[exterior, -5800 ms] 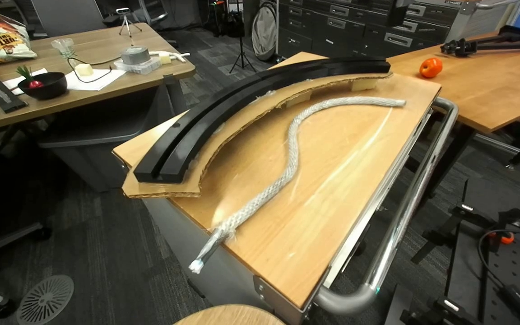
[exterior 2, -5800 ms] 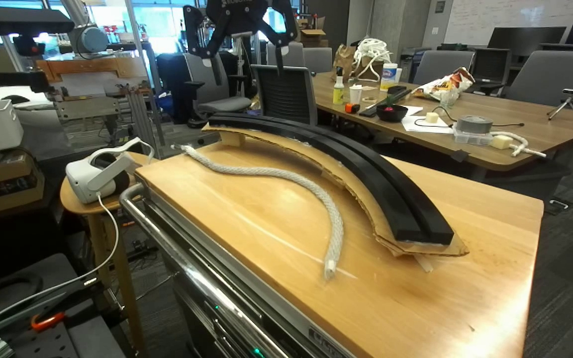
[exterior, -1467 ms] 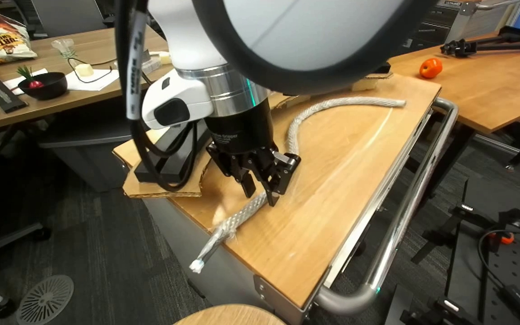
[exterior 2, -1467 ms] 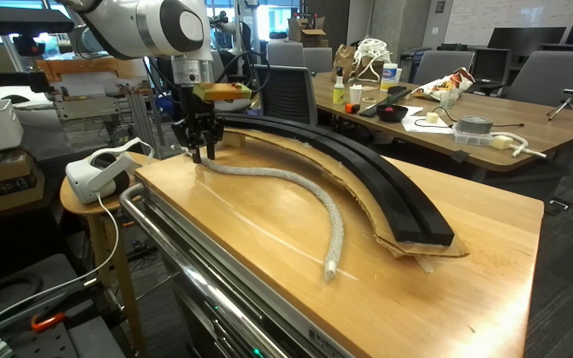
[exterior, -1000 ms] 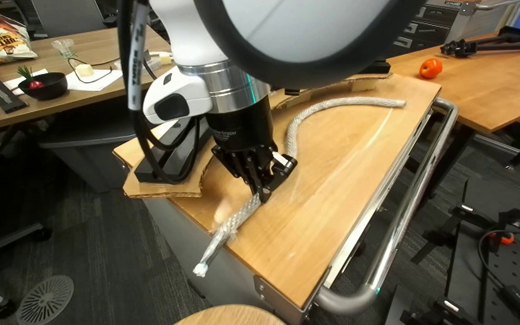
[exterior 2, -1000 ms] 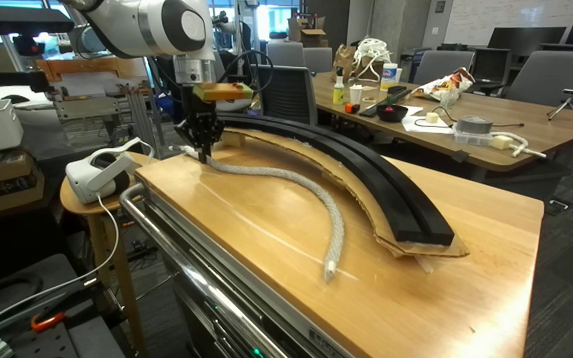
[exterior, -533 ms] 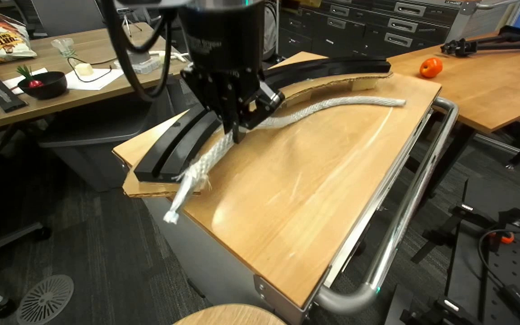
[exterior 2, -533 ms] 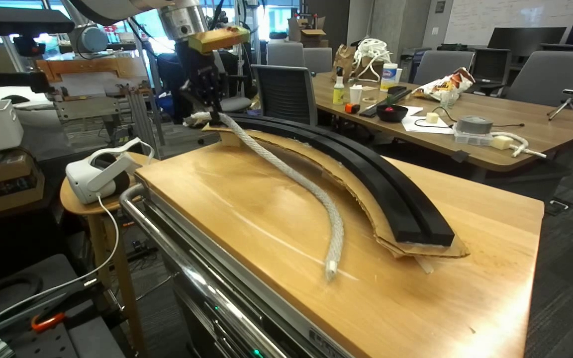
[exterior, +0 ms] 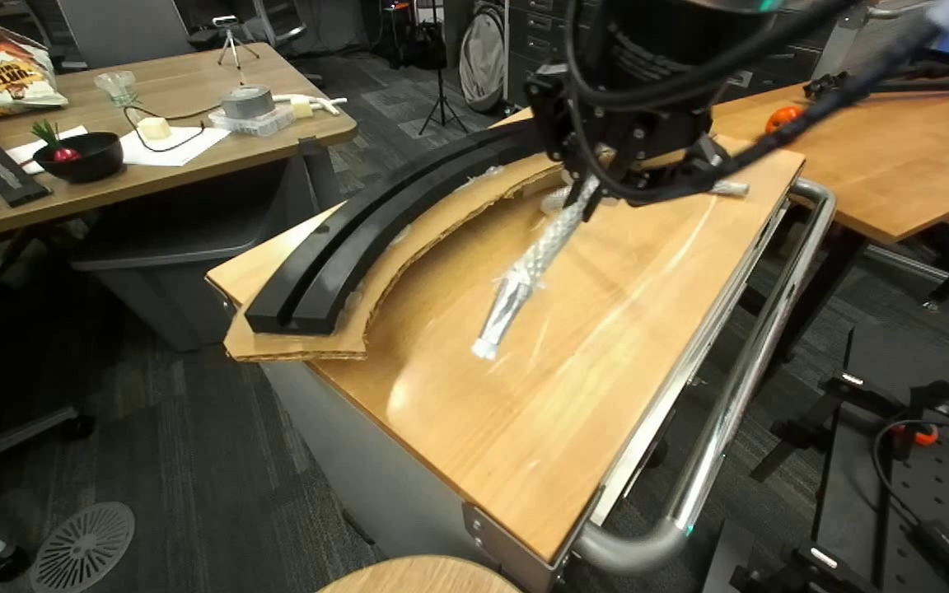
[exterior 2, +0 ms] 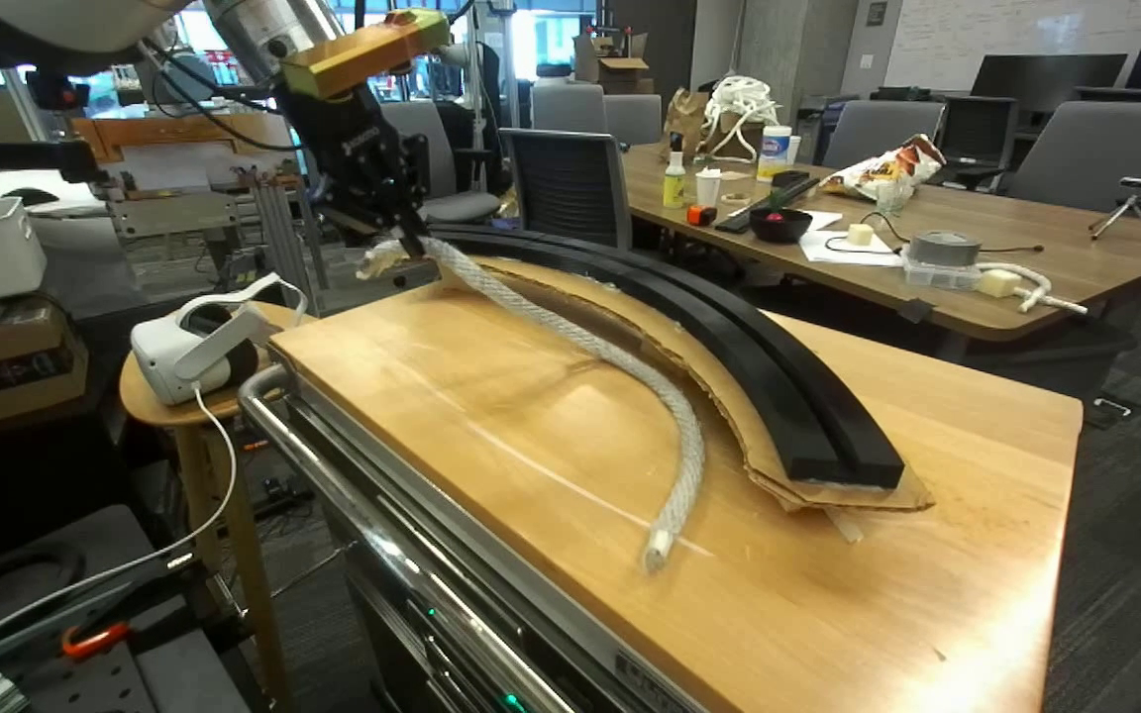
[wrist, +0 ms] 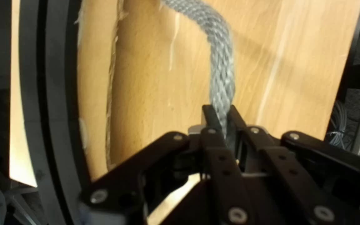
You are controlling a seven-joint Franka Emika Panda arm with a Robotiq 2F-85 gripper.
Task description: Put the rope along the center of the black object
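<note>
Robotiq gripper pinching braided rope; held end now raised off short edge of wooden surface. Black curved track still unfilled; laying-in presumably next.

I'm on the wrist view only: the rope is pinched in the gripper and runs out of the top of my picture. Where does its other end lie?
Observer: In an exterior view, the other end of the braided rope lies on the wooden tabletop, not on the black curved track.
Operator: Does any of it stick out where I can't see?
Observer: Yes. In both exterior views a short, white-tipped tail extends past the gripper, on the side that your view hides.
Operator: Is that part resting on anything?
Observer: It seems to be up in the air, above the wooden tabletop, touching nothing that I can see.
</note>
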